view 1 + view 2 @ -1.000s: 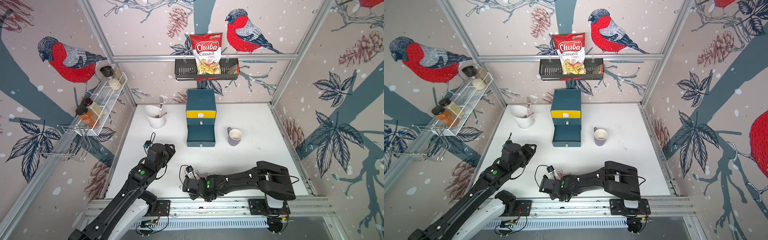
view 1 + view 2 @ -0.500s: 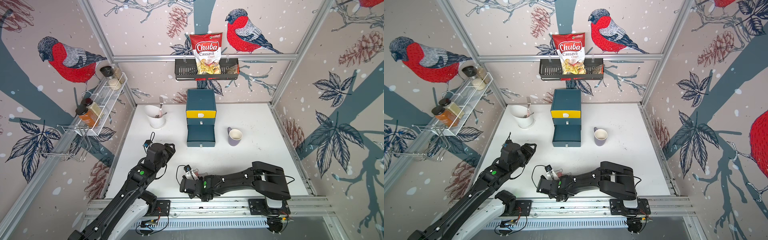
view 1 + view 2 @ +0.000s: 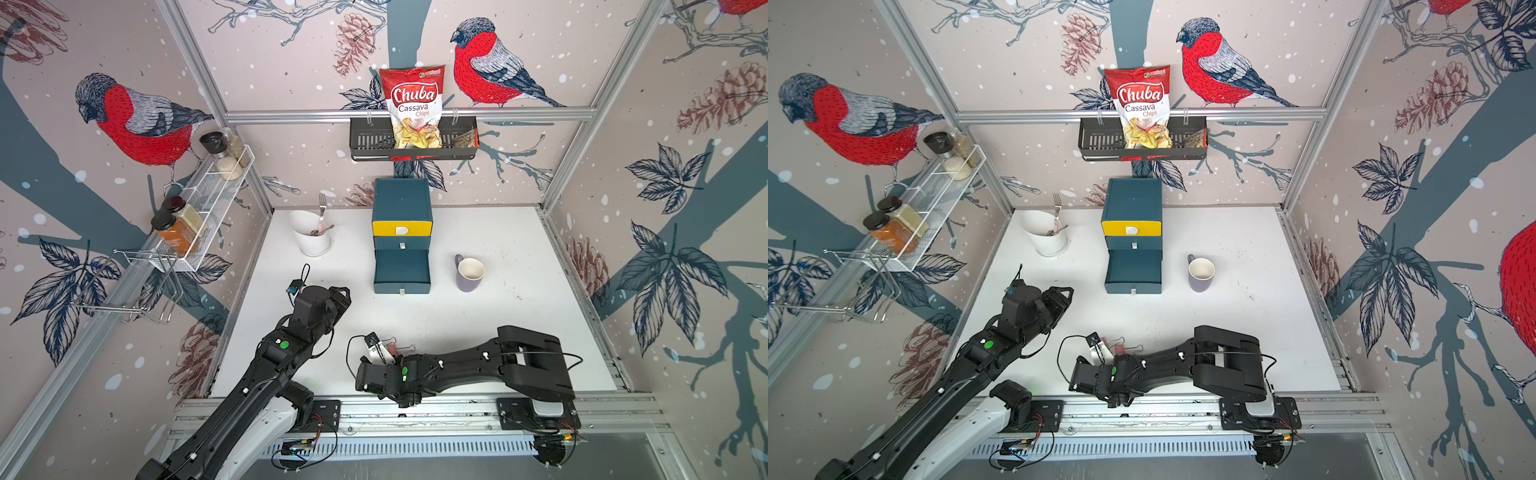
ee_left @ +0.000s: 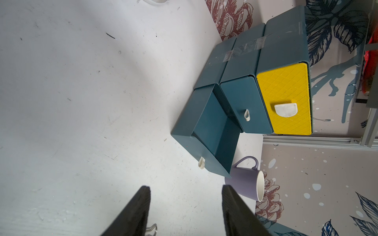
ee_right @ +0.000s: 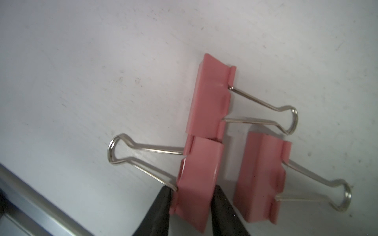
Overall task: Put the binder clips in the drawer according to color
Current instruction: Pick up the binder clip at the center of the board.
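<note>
Sitting between right jaws: pink clip [image 5: 196, 179]

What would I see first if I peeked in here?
The big red birds painted on the walls jump out first, then the red chips bag in the basket on the back wall. Below it, at the back of the table, stands a teal chest with a yellow top drawer; near the front edge the right hand pinches one pink clip.
</note>
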Motion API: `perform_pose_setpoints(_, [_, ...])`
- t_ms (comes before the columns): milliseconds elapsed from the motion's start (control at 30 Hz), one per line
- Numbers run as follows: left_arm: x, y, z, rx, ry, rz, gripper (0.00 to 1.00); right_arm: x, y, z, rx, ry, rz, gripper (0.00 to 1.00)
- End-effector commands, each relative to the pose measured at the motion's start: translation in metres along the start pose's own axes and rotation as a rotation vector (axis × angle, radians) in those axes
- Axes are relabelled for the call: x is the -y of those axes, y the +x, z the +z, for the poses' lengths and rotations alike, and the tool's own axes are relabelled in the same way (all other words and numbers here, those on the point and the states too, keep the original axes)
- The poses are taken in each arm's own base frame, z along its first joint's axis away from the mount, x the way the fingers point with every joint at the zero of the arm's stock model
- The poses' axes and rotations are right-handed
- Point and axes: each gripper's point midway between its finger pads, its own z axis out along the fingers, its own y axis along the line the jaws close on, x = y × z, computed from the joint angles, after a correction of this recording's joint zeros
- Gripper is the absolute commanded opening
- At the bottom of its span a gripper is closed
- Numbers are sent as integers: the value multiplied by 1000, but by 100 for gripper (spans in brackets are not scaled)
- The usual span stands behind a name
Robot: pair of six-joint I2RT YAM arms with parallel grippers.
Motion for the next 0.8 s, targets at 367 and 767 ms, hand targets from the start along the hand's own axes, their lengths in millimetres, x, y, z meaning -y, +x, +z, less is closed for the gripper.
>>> perform_pose_setpoints(367, [-4, 14, 13, -69, -11, 73, 60, 24, -16, -45, 13, 36, 9, 28])
perform_pose_setpoints(767, [-44, 47, 27, -211, -141, 141, 60, 122, -135, -82, 183, 12, 201, 28])
